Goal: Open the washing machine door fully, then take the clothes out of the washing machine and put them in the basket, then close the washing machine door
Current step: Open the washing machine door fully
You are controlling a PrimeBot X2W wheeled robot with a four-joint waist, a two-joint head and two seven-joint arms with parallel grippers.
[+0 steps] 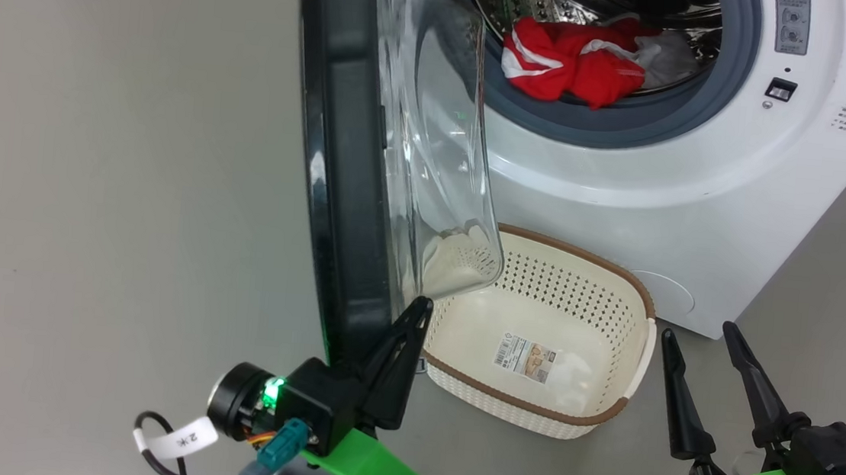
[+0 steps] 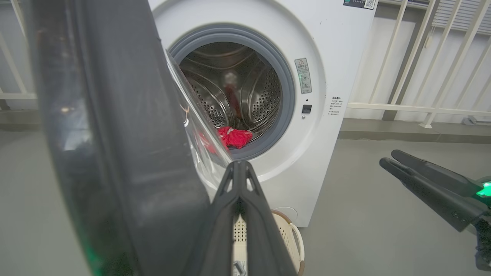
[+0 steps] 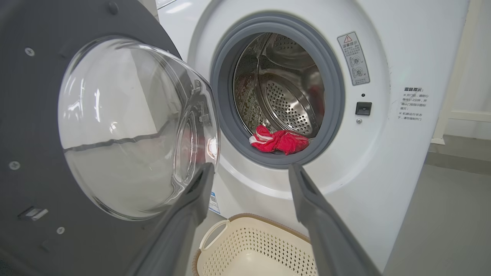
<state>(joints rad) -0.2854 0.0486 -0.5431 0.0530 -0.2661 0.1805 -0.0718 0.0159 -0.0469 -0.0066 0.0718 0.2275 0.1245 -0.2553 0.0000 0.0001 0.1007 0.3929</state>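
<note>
The washing machine (image 1: 664, 197) stands with its black door (image 1: 337, 169) swung out, edge-on in the head view, the glass bowl (image 1: 431, 139) facing the drum. Red and white clothes (image 1: 576, 59) lie at the drum's front lip, also seen in the wrist views (image 2: 234, 137) (image 3: 280, 141). The cream basket (image 1: 623, 274) sits empty on the floor below the opening. My left gripper (image 1: 423, 310) is shut with nothing in it, close against the door's inner lower edge (image 2: 115, 134). My right gripper (image 1: 698, 332) hangs open right of the basket, aimed at the drum (image 3: 251, 168).
Bare grey floor (image 1: 89, 201) spreads to the left of the door and to the right of the machine. A white railing (image 2: 402, 107) runs behind the machine's right side. The basket (image 3: 268, 220) lies partly under the door's glass bowl (image 3: 126, 126).
</note>
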